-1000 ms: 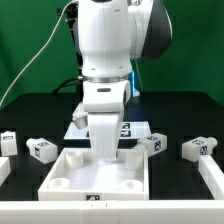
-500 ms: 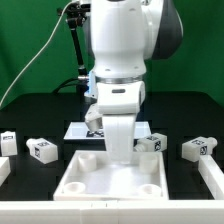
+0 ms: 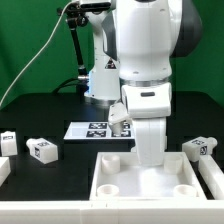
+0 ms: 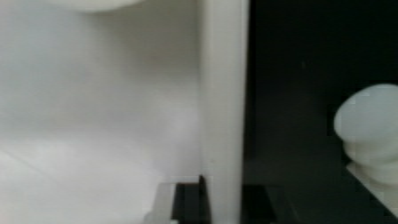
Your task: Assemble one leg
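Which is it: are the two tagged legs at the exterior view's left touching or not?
Apart. The exterior view shows bare black table between the outer leg and the inner leg.

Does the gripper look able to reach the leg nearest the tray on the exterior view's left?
Likely yes: that leg lies uncovered on the table; the gripper must first let go of the tray wall.

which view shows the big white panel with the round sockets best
The exterior view. It shows the panel nearly whole, with its raised walls and round corner sockets, though the arm covers part of the far side. The wrist view is too close: mostly a plain white surface and a straight edge against black, likely part of the panel.
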Robot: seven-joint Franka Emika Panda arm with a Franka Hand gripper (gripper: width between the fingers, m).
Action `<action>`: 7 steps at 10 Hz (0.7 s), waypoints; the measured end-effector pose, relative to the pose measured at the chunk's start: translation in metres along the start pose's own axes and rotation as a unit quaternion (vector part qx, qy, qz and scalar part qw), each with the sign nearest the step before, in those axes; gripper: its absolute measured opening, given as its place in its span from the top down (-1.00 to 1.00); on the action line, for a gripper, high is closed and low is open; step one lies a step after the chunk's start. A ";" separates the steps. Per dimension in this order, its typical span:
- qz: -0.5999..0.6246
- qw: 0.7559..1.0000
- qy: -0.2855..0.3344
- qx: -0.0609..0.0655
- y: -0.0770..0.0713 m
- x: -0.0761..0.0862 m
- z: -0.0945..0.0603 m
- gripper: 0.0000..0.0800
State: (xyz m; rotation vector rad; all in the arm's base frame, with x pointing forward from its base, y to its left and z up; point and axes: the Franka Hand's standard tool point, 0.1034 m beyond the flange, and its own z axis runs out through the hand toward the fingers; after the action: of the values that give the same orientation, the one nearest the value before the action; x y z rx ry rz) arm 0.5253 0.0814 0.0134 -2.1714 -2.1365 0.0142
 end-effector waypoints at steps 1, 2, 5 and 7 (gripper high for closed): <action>0.002 1.000 0.001 0.000 0.000 0.004 0.000 0.86; 0.002 1.000 0.003 -0.001 0.000 0.007 -0.001 0.86; 0.017 1.000 0.004 -0.010 0.004 0.013 -0.012 0.27; 0.040 0.999 0.000 -0.025 0.005 0.009 -0.034 -0.47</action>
State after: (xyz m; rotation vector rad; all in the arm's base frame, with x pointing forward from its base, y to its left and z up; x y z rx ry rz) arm 0.5332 0.0881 0.0473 -2.2835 -2.0719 -0.0341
